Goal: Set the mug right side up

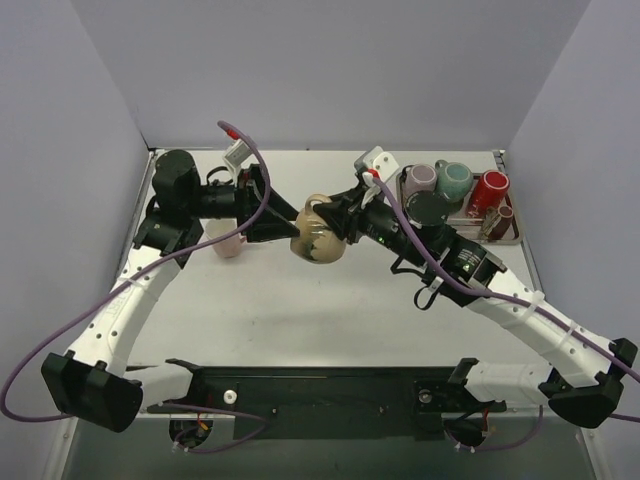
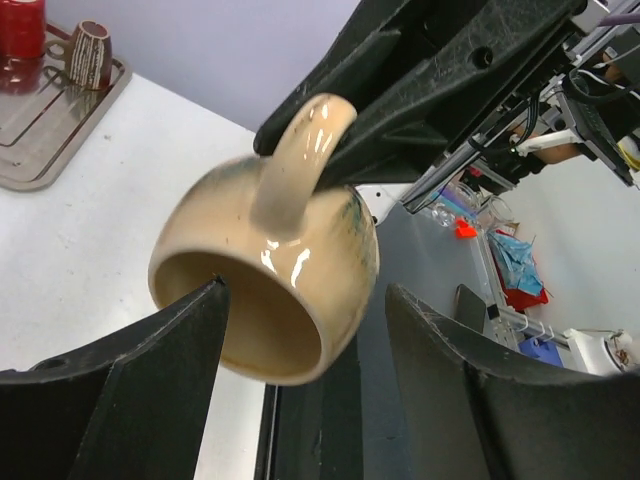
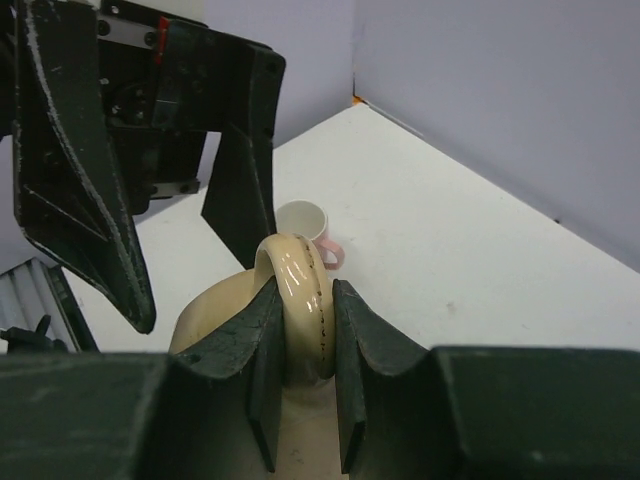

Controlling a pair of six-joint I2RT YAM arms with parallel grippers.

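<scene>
A beige mug [image 1: 318, 240] hangs above the middle of the table, lying on its side with its mouth toward my left wrist camera. My right gripper [image 3: 306, 290] is shut on the mug's handle [image 3: 297, 272], one finger on each side of the loop. My left gripper [image 2: 305, 290] is open, and its fingers flank the mug's rim [image 2: 250, 330]. One of its fingers [image 2: 170, 360] overlaps the mouth's edge, and I cannot tell whether it touches. The other finger [image 2: 450, 370] stands clear of the mug wall. From above, the two grippers meet at the mug, with the left gripper [image 1: 285, 222] on its left.
A small pink-and-white mug [image 1: 229, 243] stands upright on the table under the left arm. A brown tray [image 1: 510, 235] at the back right holds several mugs, among them a red mug [image 1: 488, 190] and a brown one [image 2: 90, 55]. Walls close the back and sides.
</scene>
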